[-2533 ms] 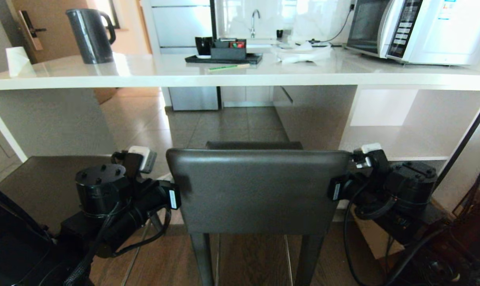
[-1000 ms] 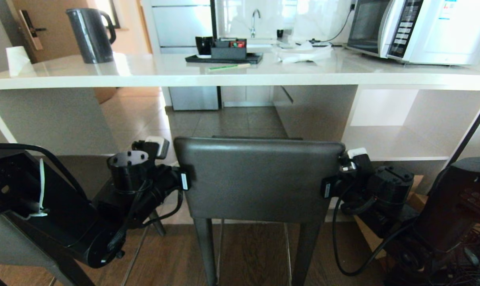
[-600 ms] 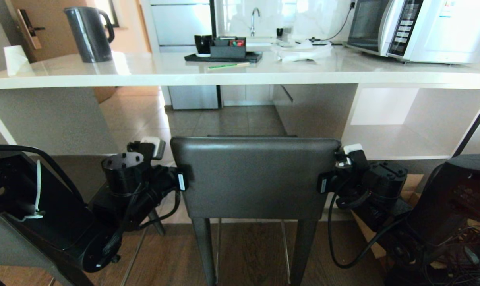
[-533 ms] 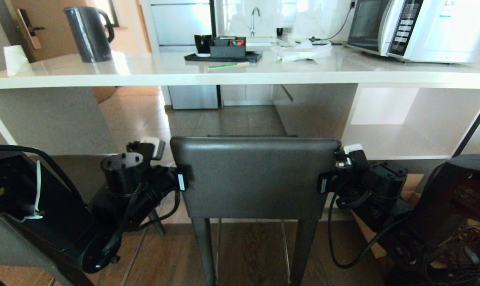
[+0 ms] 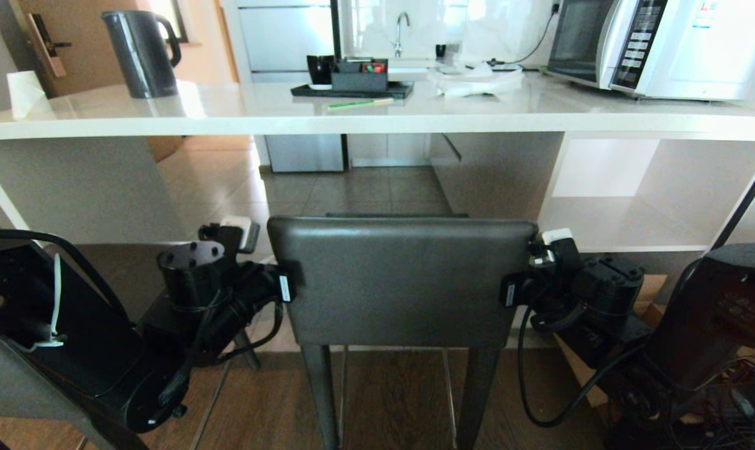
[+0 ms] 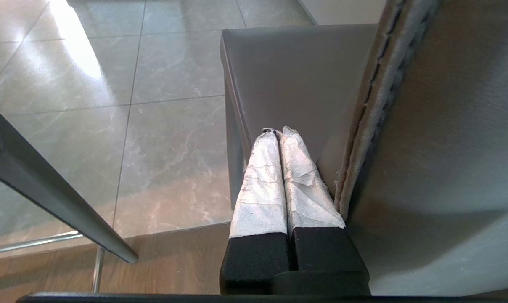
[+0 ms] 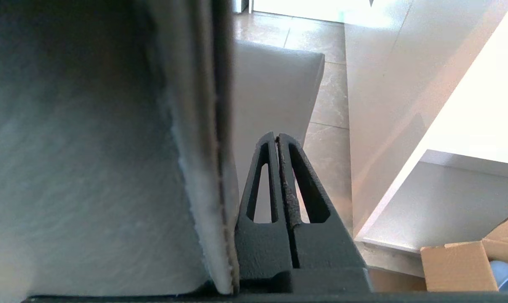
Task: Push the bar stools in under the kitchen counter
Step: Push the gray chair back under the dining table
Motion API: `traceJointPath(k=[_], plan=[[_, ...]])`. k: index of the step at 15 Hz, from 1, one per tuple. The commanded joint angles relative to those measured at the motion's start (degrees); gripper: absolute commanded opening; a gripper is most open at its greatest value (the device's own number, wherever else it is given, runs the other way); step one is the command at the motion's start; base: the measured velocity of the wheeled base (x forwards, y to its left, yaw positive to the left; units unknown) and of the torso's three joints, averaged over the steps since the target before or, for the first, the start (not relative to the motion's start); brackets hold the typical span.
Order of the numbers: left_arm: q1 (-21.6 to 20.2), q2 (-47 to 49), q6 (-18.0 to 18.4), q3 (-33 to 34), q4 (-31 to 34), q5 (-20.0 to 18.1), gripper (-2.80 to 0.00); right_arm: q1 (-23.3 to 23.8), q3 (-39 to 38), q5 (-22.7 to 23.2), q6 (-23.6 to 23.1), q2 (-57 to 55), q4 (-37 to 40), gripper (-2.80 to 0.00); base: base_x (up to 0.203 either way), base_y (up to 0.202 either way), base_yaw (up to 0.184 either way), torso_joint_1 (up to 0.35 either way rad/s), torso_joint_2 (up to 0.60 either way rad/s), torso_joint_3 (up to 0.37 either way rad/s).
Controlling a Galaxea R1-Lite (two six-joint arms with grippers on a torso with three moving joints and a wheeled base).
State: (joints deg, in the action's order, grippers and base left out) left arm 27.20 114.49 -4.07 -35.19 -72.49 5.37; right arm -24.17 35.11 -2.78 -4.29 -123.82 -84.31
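A dark grey bar stool [image 5: 402,281] stands on the wooden floor directly before the kitchen counter [image 5: 377,115], its low leather backrest facing the robot and its square seat [image 6: 296,80] pointing toward the open space under the white slab. The top of the backrest sits well below the counter's edge; whether the seat's front has reached under the slab cannot be told. The left pincer [image 6: 278,131] lies along the backrest's left edge, its two tape-wrapped fingers [image 6: 260,181] pressed together and gripping nothing, their outer side just beside the worn seam of the backrest. The right pincer [image 7: 276,135] mirrors it on the backrest's right edge, its black fingers [image 7: 260,185] likewise pressed together, with nothing between them. In the head view both arms flank the stool, the left wrist [image 5: 227,294] and the right wrist [image 5: 565,281] level with the middle of the backrest. A dark leg and a thin metal rail of a second stool [image 6: 48,189] cross the left wrist view, apart from the first. On the counter sit a dark kettle [image 5: 143,53] toward the left end, a black tray of small items [image 5: 352,84] near the middle, a white cloth [image 5: 477,81] beside it and a microwave oven [image 5: 659,47] on the right. A cardboard box [image 7: 464,267] rests on the floor by the white open shelf [image 5: 652,194].
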Motion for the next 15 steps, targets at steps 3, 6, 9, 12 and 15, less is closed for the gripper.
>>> traceJointPath(k=[3,6,9,12,15], plan=[[0.0,-0.5,0.0,-0.1,-0.4,0.1,-2.8,0.2,0.1,-0.1,-0.1,0.7,-0.6,-2.8,0.0,0.0,0.0,0.0,0.0,0.0],[0.2,-0.5,0.0,-0.1,-0.4,0.1,-2.8,0.3,0.0,-0.1,-0.1,0.7,-0.6,-2.8,0.148,0.0,0.0,-0.004,0.0,0.01],[0.4,-0.6,0.1,-0.1,-0.5,0.0,-2.8,0.3,0.0,-0.1,-0.1,0.7,-0.6,-2.8,0.189,0.0,0.002,0.003,0.0,-0.001],[0.4,-0.6,1.0,-0.1,-0.5,0.0,-2.8,0.3,0.0,-0.1,-0.2,0.7,-0.6,-2.8,0.187,0.0,0.002,0.004,0.01,-0.003],[0.5,-0.5,1.5,-0.3,-0.5,0.0,-2.8,0.4,-0.3,-0.1,-0.2,0.7,-0.7,-2.8,0.187,0.0,0.001,0.003,0.0,0.006]])
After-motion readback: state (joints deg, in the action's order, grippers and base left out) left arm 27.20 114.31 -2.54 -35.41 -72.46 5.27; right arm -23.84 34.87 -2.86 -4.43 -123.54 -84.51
